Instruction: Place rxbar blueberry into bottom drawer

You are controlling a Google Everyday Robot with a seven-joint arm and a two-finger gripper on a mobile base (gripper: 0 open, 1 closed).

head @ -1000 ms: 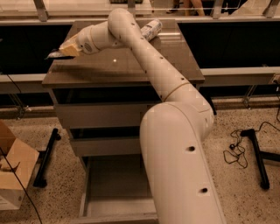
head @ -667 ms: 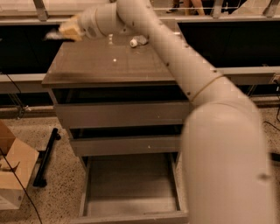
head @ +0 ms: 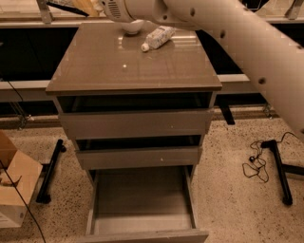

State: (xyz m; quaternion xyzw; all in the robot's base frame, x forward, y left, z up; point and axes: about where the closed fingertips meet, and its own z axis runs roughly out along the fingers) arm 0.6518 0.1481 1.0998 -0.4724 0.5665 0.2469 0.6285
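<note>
I'm holding the gripper (head: 91, 6) high beyond the back-left corner of the cabinet top (head: 133, 66), clamped on the rxbar blueberry (head: 66, 7). The bar's long axis is sticking out leftward from the gripper, nearly level. The open bottom drawer (head: 142, 204) is lying well below the gripper, forward and right, so I'm expecting a long descent.

rxbar blueberry (head: 66, 7) in gripper (head: 91, 6), bottom drawer (head: 142, 201) open

Glossy cab. top (head: 133, 71); smooth plastic gripper (head: 93, 6) top-L.
</note>
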